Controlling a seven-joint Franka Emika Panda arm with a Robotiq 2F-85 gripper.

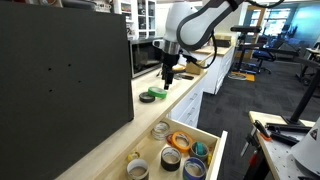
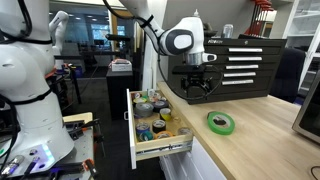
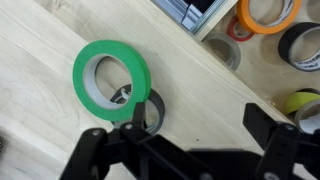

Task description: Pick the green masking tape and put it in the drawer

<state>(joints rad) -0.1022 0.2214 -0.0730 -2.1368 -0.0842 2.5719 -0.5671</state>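
In an exterior view the drawer stands pulled out below the left end of the counter, its pale wooden box crowded with tape rolls. Just right of it the pincer hangs over the counter's left edge, pointing down. Further right the green masking tape leans on a dark roll on the counter, near that same edge and not in the drawer. The pincer is near it but not touching it. Behind all this stands a black tool chest.

The wrist view, read the same way, begins with the green ring resting tilted on a dark ring at the left. The dark ring peeks out from under its lower right rim (the two seem to touch, the green one overlapping). Below them the pincer's fingers come in from the bottom, spread wide apart. It is released, with bare counter and part of the dark ring between its fingers, and the left one ends just short of the green ring. At the top right corner the open drawer shows an orange roll among other rolls.
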